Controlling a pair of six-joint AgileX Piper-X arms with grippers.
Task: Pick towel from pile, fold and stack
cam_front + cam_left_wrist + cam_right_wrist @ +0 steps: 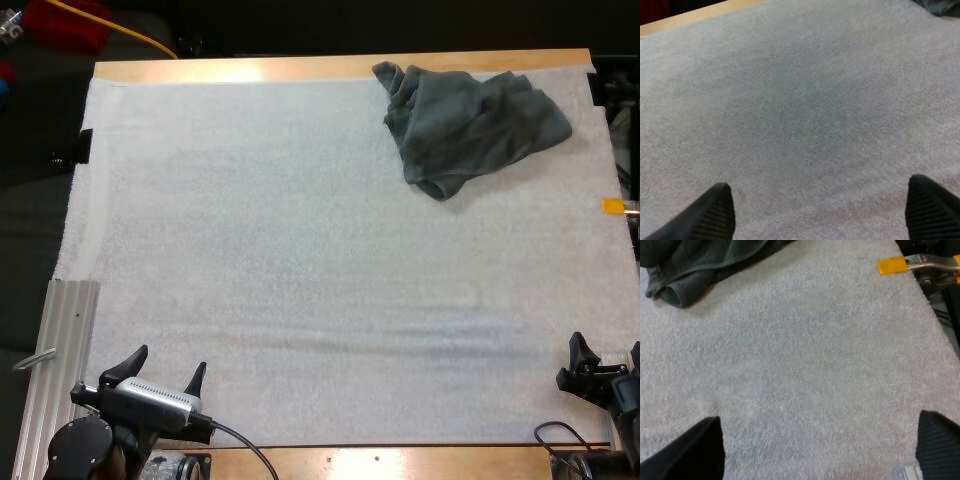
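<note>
Lying crumpled, towel (pixel 470 125), long axis L-R

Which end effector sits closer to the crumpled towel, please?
The right end effector; the towel lies far right, while the left end effector sits near left.

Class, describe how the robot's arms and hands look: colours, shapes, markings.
The left hand has two black, tapering fingers with ribbed faces, on a black arm with a rounded joint. The right hand is likewise black with two pointed fingers.
</note>
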